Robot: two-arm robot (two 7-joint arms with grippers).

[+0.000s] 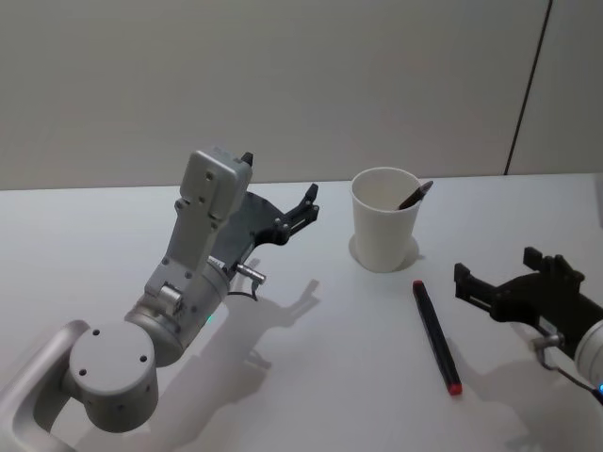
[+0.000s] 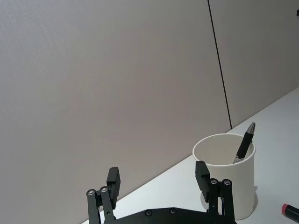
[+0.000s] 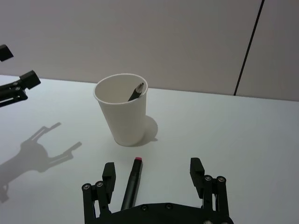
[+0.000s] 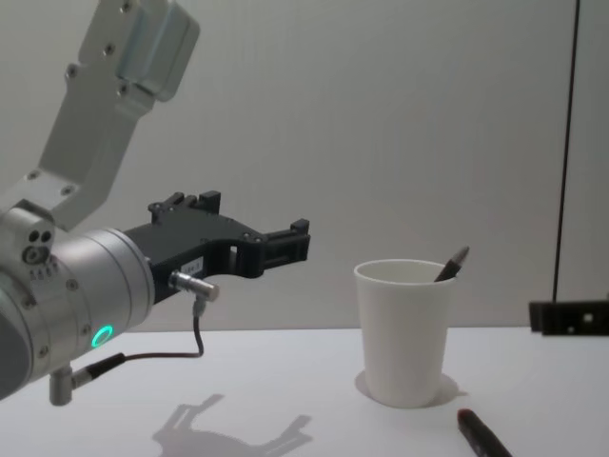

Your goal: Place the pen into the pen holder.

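A black pen [image 1: 436, 336] with a red end lies flat on the white worktop [image 1: 311, 377], just in front and to the right of the pen holder [image 1: 384, 221]. The holder is a white paper cup standing upright, with a second pen [image 1: 415, 195] leaning against its rim. The right gripper [image 1: 497, 266] sits low and just to the right of the lying pen, fingers spread wide and holding nothing. In its wrist view the pen [image 3: 132, 184] shows between the fingers, nearer one than the other. The step in hand looks like the reach for the pickup. To do it well, the right gripper should shift so the barrel is centred between the fingers, with the fingers across it rather than along it. It can then come down until the tips nearly meet the worktop and close near the barrel's middle, so the pen does not swing when lifted. After that the pen needs tipping towards upright, with its lower end carried over the rim and released only once well inside. The paper cup is probably light and could tip from a sideways nudge. The left gripper [image 1: 279, 179] hangs raised to the left of the cup, open and empty, well apart from the pen.
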